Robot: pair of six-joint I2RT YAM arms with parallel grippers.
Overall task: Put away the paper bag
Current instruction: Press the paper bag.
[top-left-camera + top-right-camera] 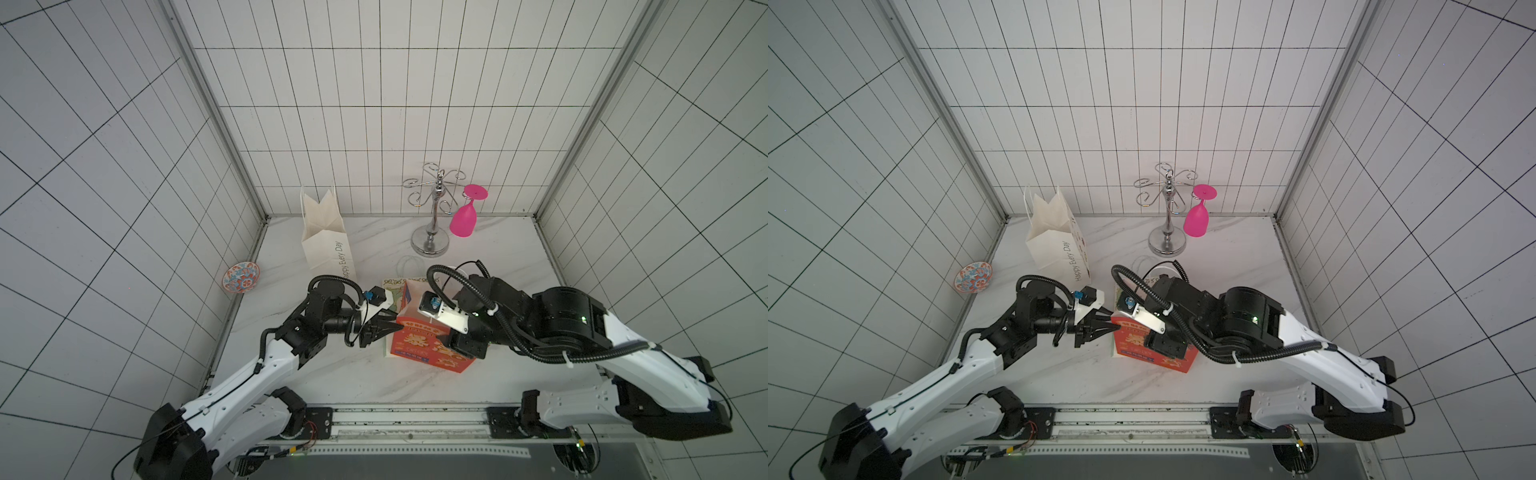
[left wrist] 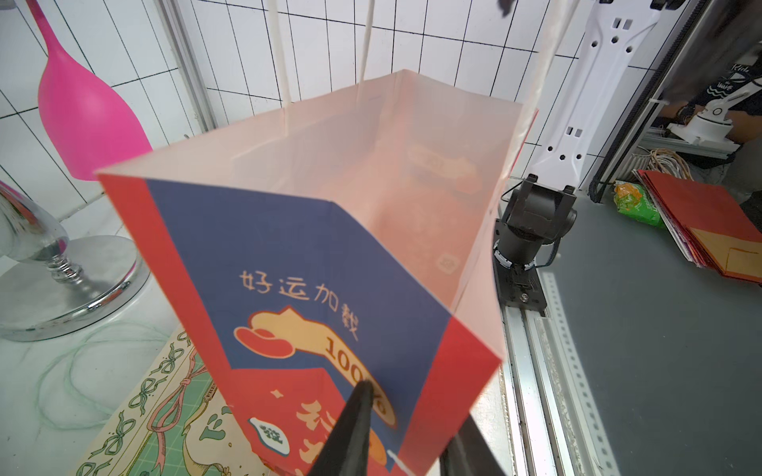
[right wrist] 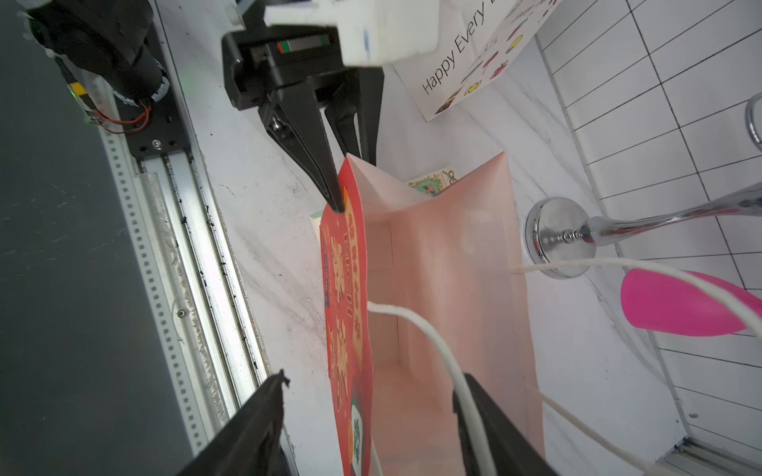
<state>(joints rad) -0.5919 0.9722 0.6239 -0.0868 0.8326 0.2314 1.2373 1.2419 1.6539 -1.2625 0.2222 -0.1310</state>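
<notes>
Left wrist: red paper bag (image 2: 309,268) printed "好运加载".

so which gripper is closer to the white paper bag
Left: left gripper is just in front of the white bag; right gripper is farther, over the red bag.
</notes>
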